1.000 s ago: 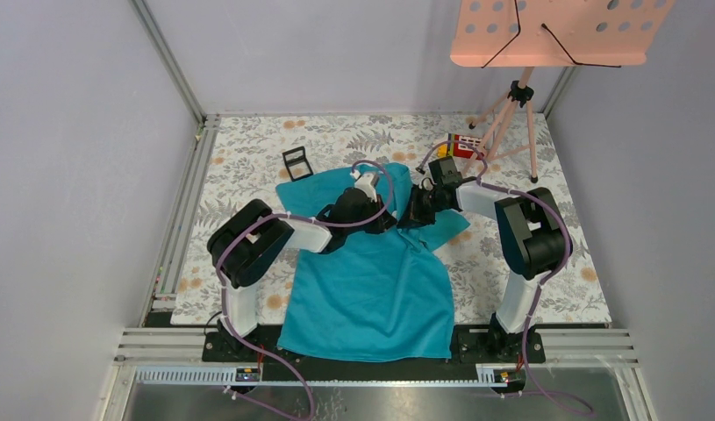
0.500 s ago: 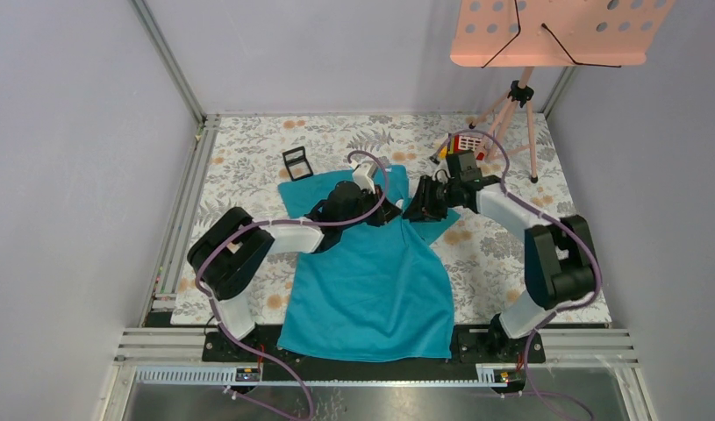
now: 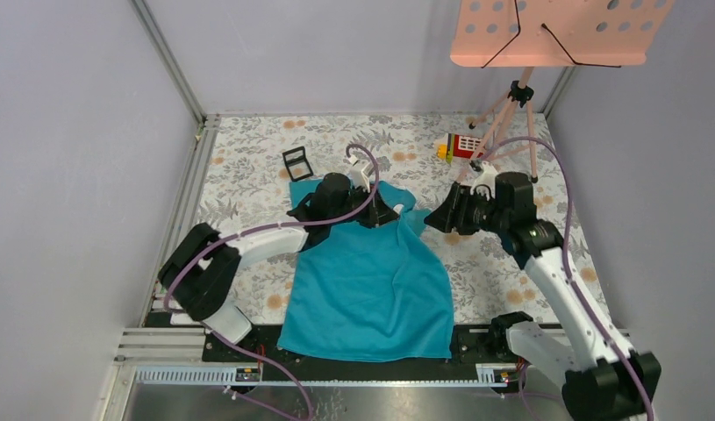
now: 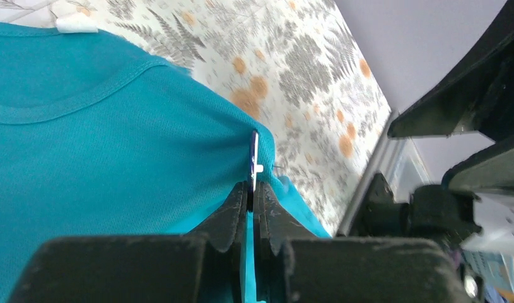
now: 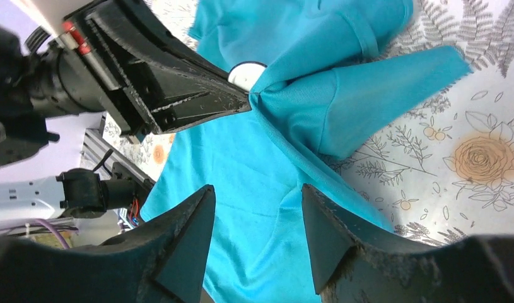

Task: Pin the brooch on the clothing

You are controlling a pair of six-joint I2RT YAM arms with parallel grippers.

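Just one brooch [image 4: 255,158], one teal T-shirt [image 3: 371,281]

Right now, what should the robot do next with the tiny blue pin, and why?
Probably bring the open right gripper in to help fasten the brooch: the left gripper pinches a T-shirt fold with the brooch at its tips, while the right hangs apart.

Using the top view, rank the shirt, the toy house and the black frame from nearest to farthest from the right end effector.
1. Shirt, just left of the right end effector.
2. Toy house, farther back on the table.
3. Black frame, far left, past the shirt.
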